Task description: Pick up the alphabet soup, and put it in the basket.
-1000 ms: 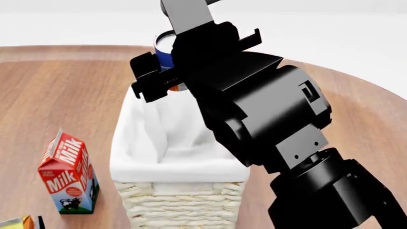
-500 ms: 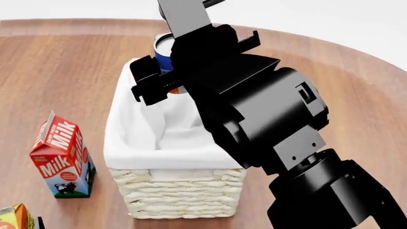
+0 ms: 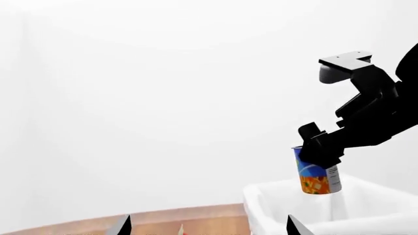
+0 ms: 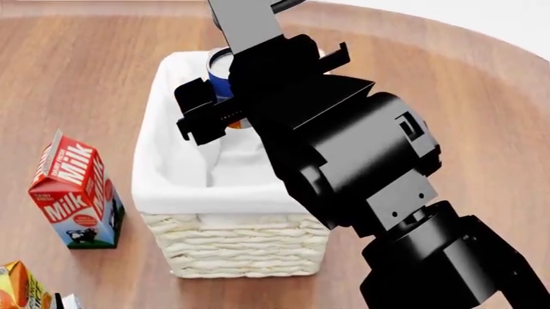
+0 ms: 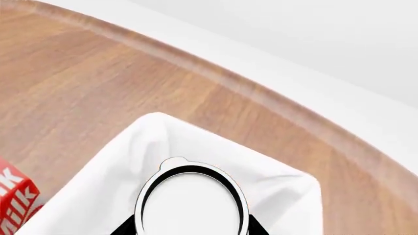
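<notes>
My right gripper (image 4: 225,90) is shut on the alphabet soup (image 4: 220,69), a blue-labelled can with a pale top, and holds it upright above the far end of the basket (image 4: 232,248). In the right wrist view the can's pale top (image 5: 191,205) sits between the black fingers (image 5: 125,228), with the basket's white lining (image 5: 281,196) below it. The left wrist view shows the can (image 3: 316,172) from the side, its orange bottom just above the lining (image 3: 365,208). My left gripper (image 3: 209,227) is open and empty, beside the basket; only a fingertip shows in the head view, at the bottom left.
A red milk carton (image 4: 73,193) stands left of the basket and also shows in the right wrist view (image 5: 16,198). An orange carton (image 4: 17,290) sits at the front left. The round wooden table (image 4: 481,129) curves away at the right. My right arm hides the basket's right side.
The basket and milk carton have shifted up in the head view. The held can, which was over the basket's far rim, now hangs over the lining inside.
</notes>
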You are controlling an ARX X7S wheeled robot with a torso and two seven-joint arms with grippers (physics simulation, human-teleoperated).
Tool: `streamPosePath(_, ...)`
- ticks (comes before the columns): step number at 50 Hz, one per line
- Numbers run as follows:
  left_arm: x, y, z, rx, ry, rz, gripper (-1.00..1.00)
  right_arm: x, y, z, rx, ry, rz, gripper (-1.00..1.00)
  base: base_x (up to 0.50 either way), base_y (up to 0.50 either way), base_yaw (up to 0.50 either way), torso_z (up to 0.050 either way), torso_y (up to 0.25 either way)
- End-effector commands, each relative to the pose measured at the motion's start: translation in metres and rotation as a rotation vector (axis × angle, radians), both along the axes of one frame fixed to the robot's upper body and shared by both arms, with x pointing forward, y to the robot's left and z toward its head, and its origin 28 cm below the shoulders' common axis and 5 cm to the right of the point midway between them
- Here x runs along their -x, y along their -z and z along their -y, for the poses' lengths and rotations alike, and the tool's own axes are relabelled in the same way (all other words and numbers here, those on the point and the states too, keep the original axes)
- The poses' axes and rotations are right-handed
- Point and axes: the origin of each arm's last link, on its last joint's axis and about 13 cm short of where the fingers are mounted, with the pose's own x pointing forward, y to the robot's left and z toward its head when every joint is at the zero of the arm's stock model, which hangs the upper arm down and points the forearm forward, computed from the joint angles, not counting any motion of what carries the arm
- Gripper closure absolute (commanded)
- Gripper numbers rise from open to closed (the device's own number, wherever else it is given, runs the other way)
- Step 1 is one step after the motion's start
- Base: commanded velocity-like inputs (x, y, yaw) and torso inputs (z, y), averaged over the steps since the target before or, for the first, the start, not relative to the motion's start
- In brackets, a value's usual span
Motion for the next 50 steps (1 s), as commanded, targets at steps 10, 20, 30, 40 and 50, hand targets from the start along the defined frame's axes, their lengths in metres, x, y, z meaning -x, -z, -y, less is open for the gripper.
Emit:
streamPosePath(10, -0.0004, -0.0003, -0.0001, -0.012, -0.016, 0.001, -1.0, -0.001, -0.0032, 0.0011, 0.013, 0.003, 0.027, 1.0, 0.0, 0.0, 0.0, 0.0, -0.046)
streamPosePath(20, 0.0023, -0.0019, -0.0008, 0.011, 0.006, 0.02, -1.0, -0.0012, -0.0017, 0.0004, 0.018, 0.0, 0.024, 1.0, 0.0, 0.0, 0.0, 0.0, -0.123)
streamPosePath(30, 0.002, -0.0012, -0.0006, 0.005, 0.002, 0.022, -1.0, -0.001, -0.0017, 0.0002, 0.021, -0.002, 0.027, 1.0, 0.0, 0.0, 0.0, 0.0, -0.036)
streamPosePath(40, 0.0006, -0.0003, 0.0001, -0.016, -0.016, 0.016, -1.0, -0.0019, -0.0001, 0.0005, 0.02, 0.0, 0.023, 1.0, 0.0, 0.0, 0.0, 0.0, -0.046)
streamPosePath(50, 0.0025, -0.0017, -0.0003, 0.02, 0.021, 0.026, -1.0, -0.0018, 0.0008, 0.0012, 0.024, -0.001, 0.023, 1.0, 0.0, 0.0, 0.0, 0.0, -0.083)
